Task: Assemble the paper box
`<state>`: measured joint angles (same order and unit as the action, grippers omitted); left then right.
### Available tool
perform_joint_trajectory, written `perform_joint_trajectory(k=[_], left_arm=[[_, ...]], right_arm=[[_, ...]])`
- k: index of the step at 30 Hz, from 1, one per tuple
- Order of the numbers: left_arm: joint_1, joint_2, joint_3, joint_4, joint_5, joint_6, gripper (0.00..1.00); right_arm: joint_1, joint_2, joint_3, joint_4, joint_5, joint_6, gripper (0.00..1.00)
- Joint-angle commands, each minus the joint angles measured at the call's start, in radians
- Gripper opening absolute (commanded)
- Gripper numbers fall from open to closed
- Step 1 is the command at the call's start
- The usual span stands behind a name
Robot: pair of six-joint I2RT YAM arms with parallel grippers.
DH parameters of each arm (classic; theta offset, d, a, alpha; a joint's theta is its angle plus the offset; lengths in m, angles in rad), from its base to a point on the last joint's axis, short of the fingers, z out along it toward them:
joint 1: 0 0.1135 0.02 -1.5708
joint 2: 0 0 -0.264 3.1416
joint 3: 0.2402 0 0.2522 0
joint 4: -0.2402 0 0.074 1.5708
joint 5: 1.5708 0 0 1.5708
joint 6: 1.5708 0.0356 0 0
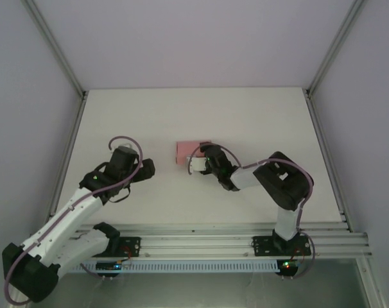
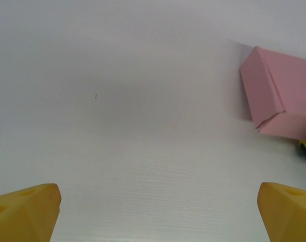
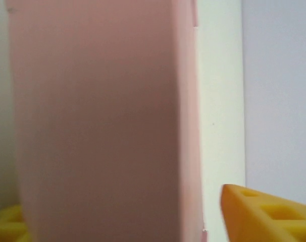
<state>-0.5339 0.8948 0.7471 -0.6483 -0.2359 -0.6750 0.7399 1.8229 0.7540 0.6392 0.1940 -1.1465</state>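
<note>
Both jaw sets gape. My left gripper (image 2: 158, 194) hangs left of the small pink card box (image 2: 276, 96); my right gripper (image 3: 120, 201) straddles it.

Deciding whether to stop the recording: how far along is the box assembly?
Done: the paper box sits as a small rectangular box, its visible end flap folded in. In hand: the right gripper straddles it, one finger clear of the card; the left gripper hangs open over the table. Left: probably only pulling both grippers away.

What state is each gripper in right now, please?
Left gripper: open, empty.
Right gripper: open around the paper box, gap beside one finger.
</note>
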Motion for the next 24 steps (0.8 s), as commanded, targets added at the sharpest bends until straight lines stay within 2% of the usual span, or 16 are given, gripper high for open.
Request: perform_joint_trajectory(k=[1, 6, 11, 14, 17, 20, 24], left_arm=[[0.011, 0.01, -0.004, -0.004, 0.01, 0.001, 0.99], [0.021, 0.028, -0.002, 0.006, 0.032, 0.018, 1.0], [0.033, 0.046, 0.016, 0.014, 0.031, 0.043, 1.0], [0.053, 0.049, 0.017, 0.036, -0.008, 0.053, 1.0], [0.079, 0.03, -0.017, 0.119, -0.136, 0.073, 1.0], [0.114, -0.021, -0.101, 0.288, -0.313, 0.123, 0.99], [0.198, -0.098, -0.315, 0.718, -0.393, 0.36, 1.0]], right_arm=[[0.01, -0.072, 0.029, -0.359, -0.102, 0.085, 0.87], [0.015, -0.163, 0.117, -0.697, -0.194, 0.157, 0.99], [-0.001, -0.283, 0.256, -1.074, -0.402, 0.252, 0.99], [-0.047, -0.376, 0.298, -1.171, -0.489, 0.372, 1.0], [-0.156, -0.488, 0.262, -1.11, -0.538, 0.584, 0.99], [-0.338, -0.583, 0.183, -0.973, -0.506, 0.854, 0.99], [-0.597, -0.654, -0.021, -0.671, -0.415, 1.115, 0.99]])
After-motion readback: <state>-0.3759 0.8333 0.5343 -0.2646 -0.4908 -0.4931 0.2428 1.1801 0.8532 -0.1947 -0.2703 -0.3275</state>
